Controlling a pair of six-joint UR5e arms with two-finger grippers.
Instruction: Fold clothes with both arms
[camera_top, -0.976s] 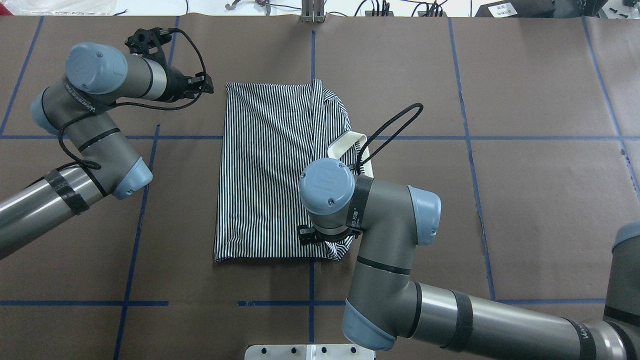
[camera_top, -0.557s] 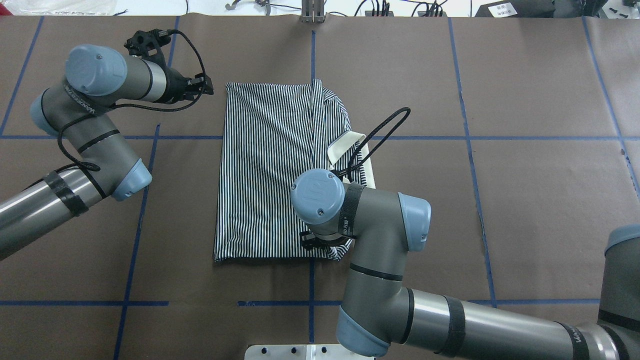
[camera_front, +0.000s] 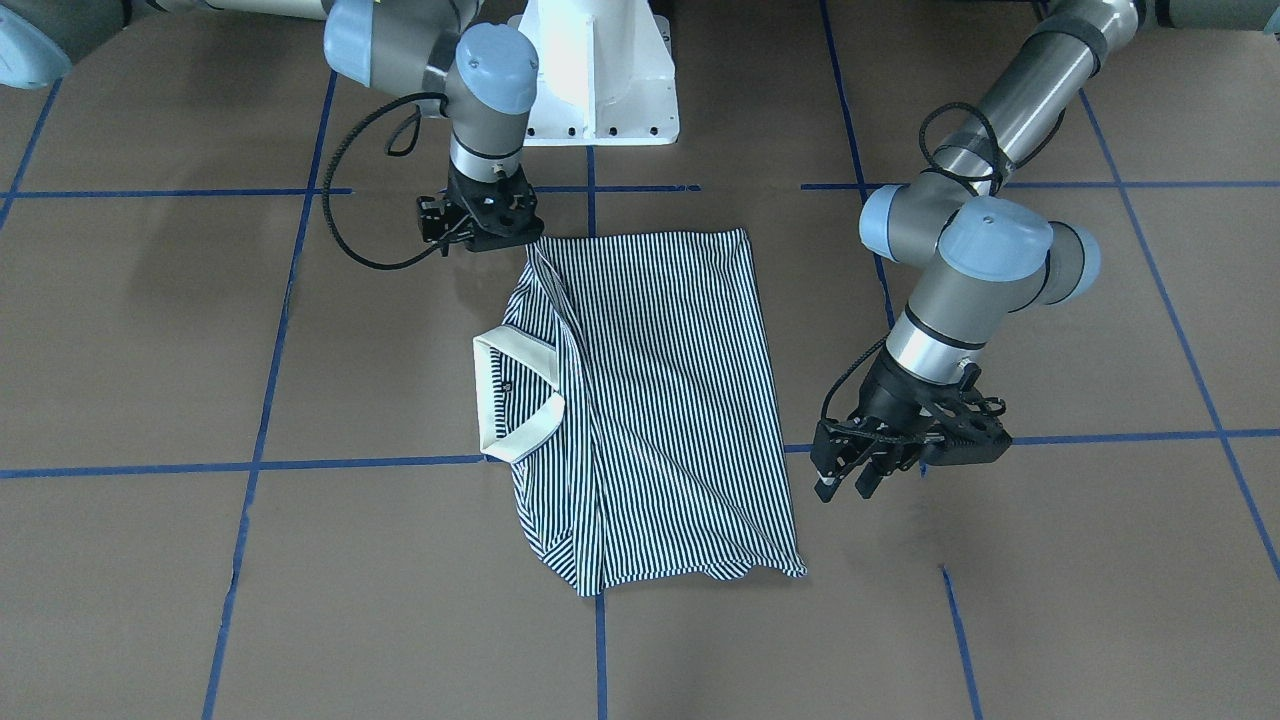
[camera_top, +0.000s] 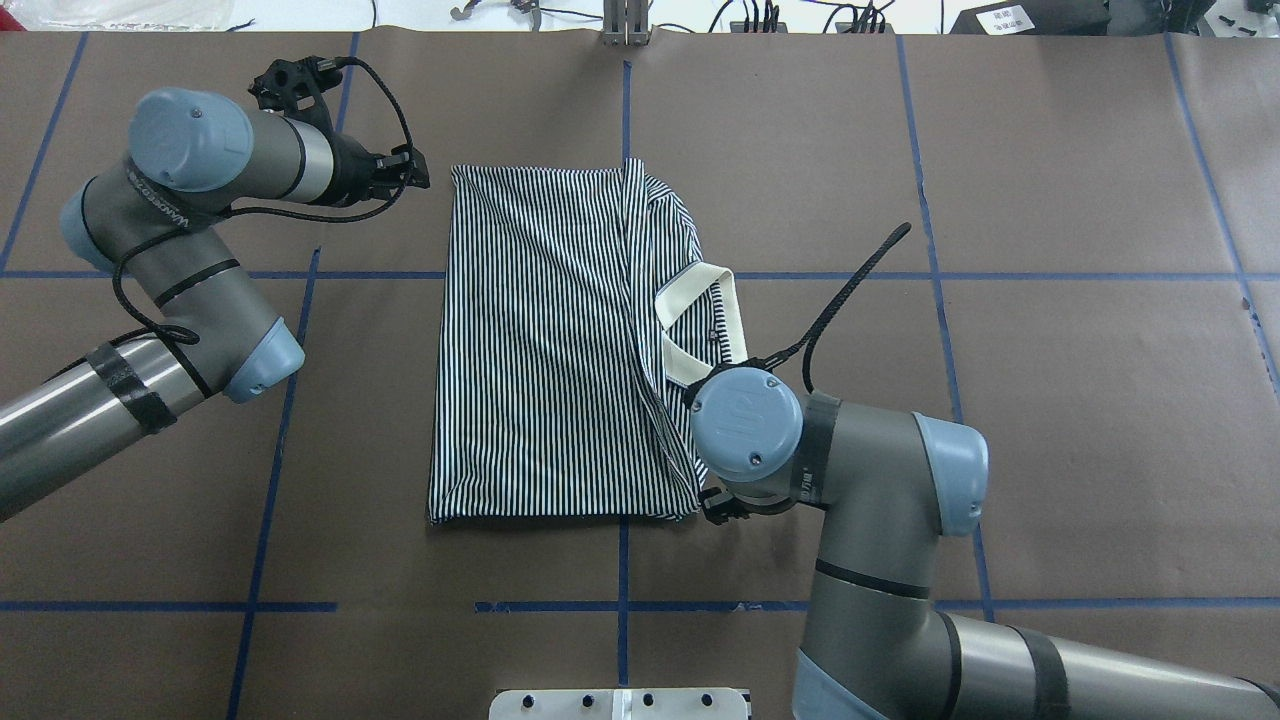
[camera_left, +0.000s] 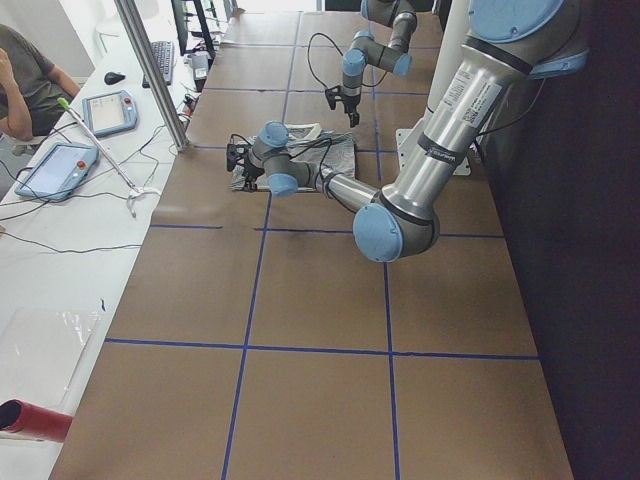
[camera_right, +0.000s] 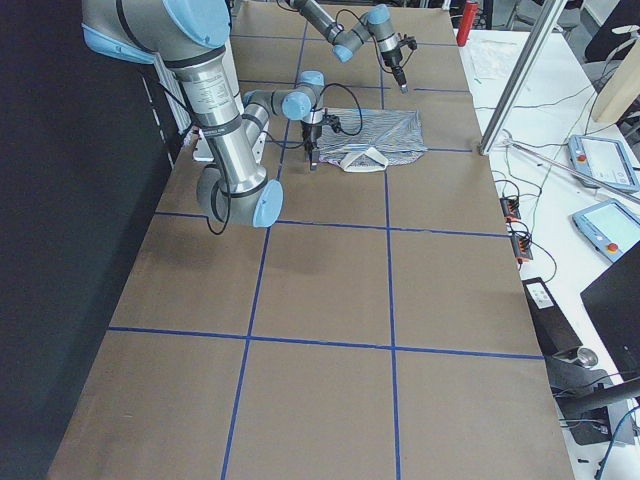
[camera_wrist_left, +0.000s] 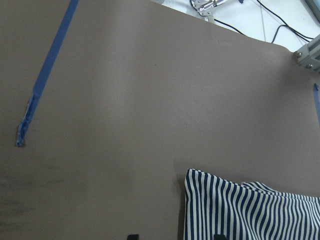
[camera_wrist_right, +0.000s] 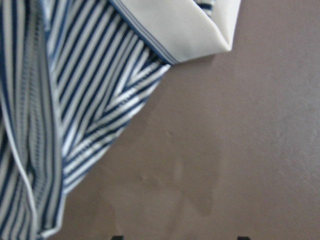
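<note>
The striped polo shirt (camera_top: 540, 340) lies folded into a rectangle on the brown table, its cream collar (camera_top: 700, 320) on its right side. The front view shows the shirt (camera_front: 670, 400) too. My left gripper (camera_front: 845, 485) is open and empty, just off the shirt's far left corner, which shows in the left wrist view (camera_wrist_left: 250, 215). My right gripper (camera_front: 490, 238) is open and low at the shirt's near right corner, mostly hidden under its wrist from overhead (camera_top: 722, 503). In the right wrist view only brown paper lies between its fingertips, with the shirt's edge (camera_wrist_right: 75, 100) ahead.
Blue tape lines (camera_top: 270, 460) grid the brown paper cover (camera_top: 1050, 420). The white pedestal base (camera_front: 600, 70) stands at the robot's side of the table. A metal post (camera_top: 625, 25) stands at the far edge. An operator (camera_left: 25, 80) sits beyond the table's end with tablets.
My right arm has swung right, off the shirt's near right part to just beside that corner. The shirt's near right edge now lies flatter. The left arm has not moved.
</note>
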